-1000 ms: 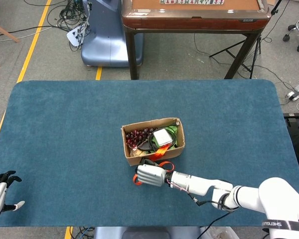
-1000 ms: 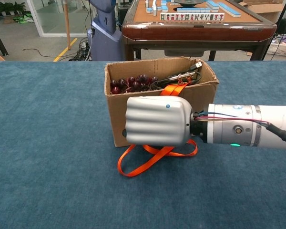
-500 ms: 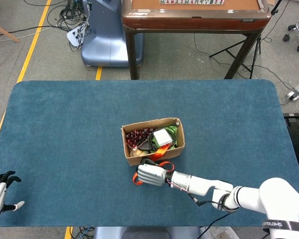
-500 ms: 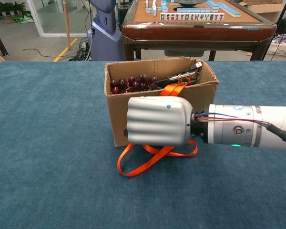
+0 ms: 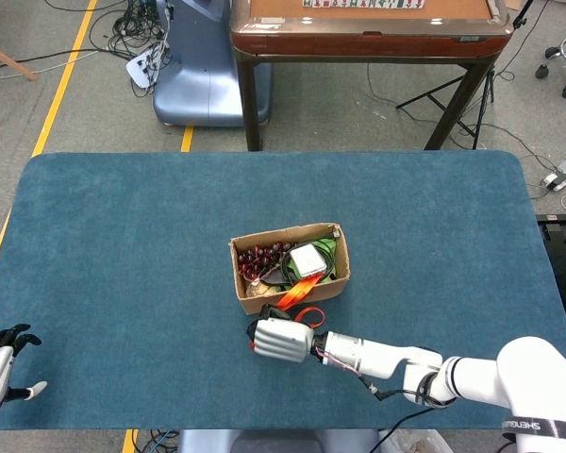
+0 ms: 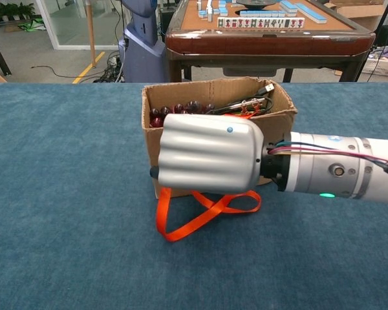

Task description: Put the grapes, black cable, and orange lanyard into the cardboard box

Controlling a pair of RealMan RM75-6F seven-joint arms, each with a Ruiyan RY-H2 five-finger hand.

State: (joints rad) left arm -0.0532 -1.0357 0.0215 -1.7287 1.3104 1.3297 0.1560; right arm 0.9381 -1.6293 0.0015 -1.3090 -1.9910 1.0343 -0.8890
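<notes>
Right hand has come up and toward the camera vs a sec ago, bigger in chest view now, back of hand facing us so fingers are hidden; can't tell how closed it is or whether it's actually got the strap. Orange lanyard hangs just below the hand, loops trailing on the blue table; the left loop now stands more upright than half a sec back, which reads like it's being lifted, prob gripped from underneath, but that's a guess. In head view the strap runs from the hand up over the near wall of the cardboard box, so one end's already in, the rest still outside. Just behind the hand: grapes in the box's left part, black cable w/ its adapter to the right, both look done. So the lanyard is the last item. In the way: the box's near wall, directly beyond the hand; the loops need to clear it. Left hand far off at the table's near-left corner, fingers spread, holding nothing. Beyond the table, a wooden table and a blue machine base.
</notes>
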